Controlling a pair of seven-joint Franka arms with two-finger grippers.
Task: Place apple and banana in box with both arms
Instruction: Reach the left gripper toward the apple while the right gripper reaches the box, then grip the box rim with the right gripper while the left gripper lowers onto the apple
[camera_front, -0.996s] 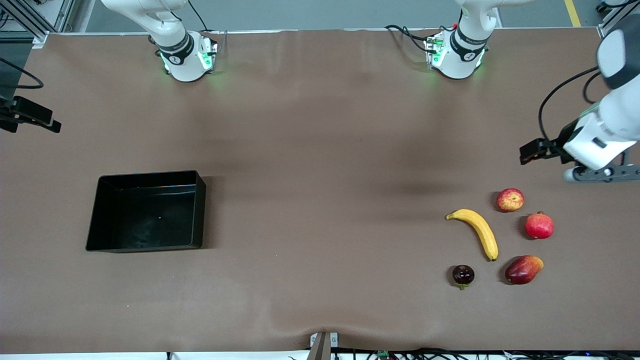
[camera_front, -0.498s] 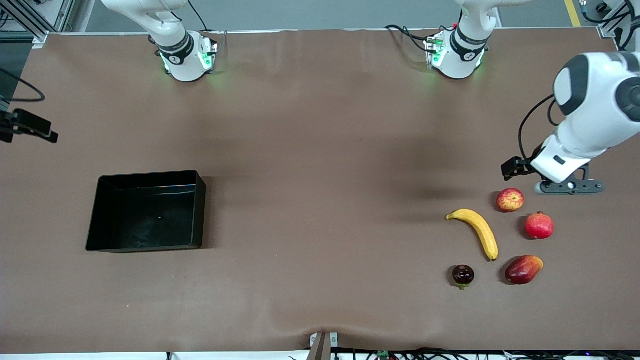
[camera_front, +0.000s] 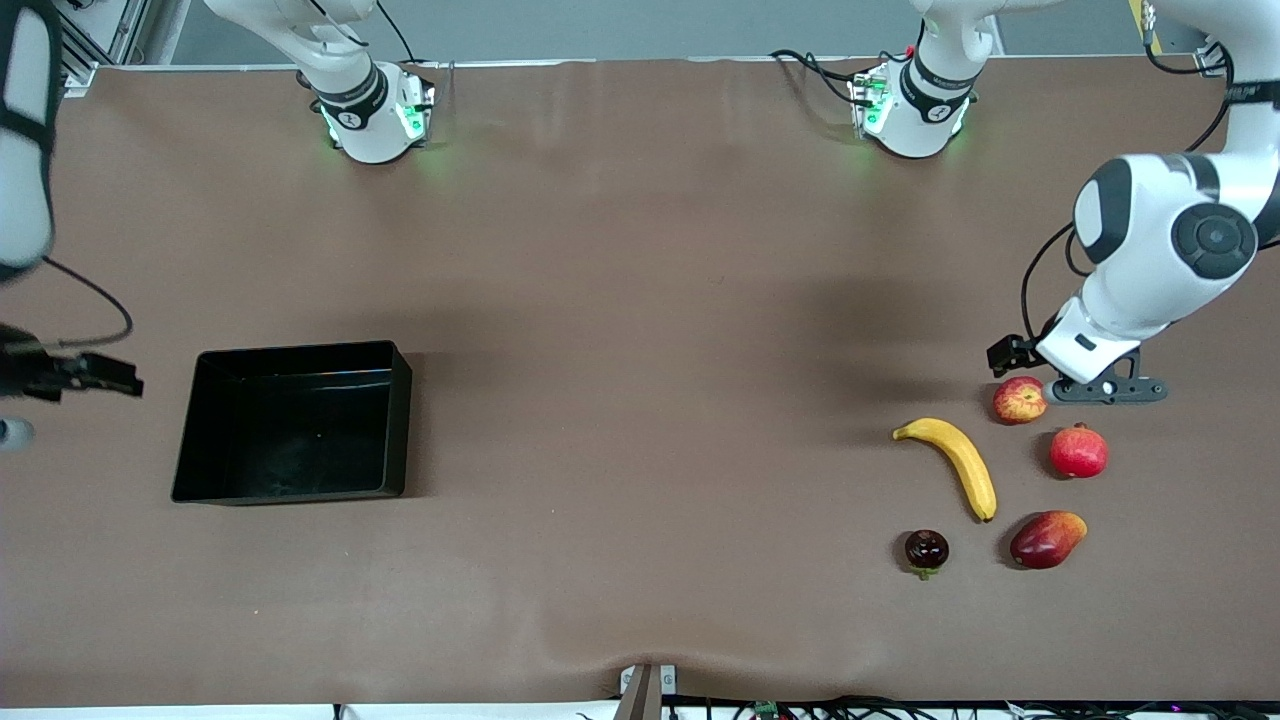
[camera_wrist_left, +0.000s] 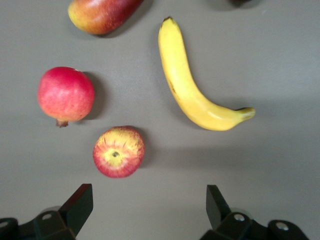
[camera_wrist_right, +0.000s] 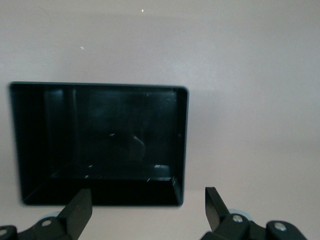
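Over the apple (camera_front: 1019, 400), the spread left gripper (camera_wrist_left: 146, 207) risks bumping the pomegranate (camera_front: 1078, 451) at its 4 o'clock; the right gripper (camera_wrist_right: 145, 210), also spread, is moving down toward the box (camera_front: 190, 440).

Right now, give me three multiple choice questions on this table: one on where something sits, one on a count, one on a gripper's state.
1. Where is the apple?
A. In the box
B. On the table beside the banana
C. In a gripper

2. How many fruits lie on the table?
A. Three
B. Five
C. Seven

3. How is the left gripper?
A. Open, up over the table by the apple
B. Shut on the banana
C. Inside the box

Answers: 1 B, the apple rests on the cloth near the banana, and the box holds nothing. 2 B, apple, banana, pomegranate, mango and a dark fruit. 3 A, its fingers stand apart with nothing between them.
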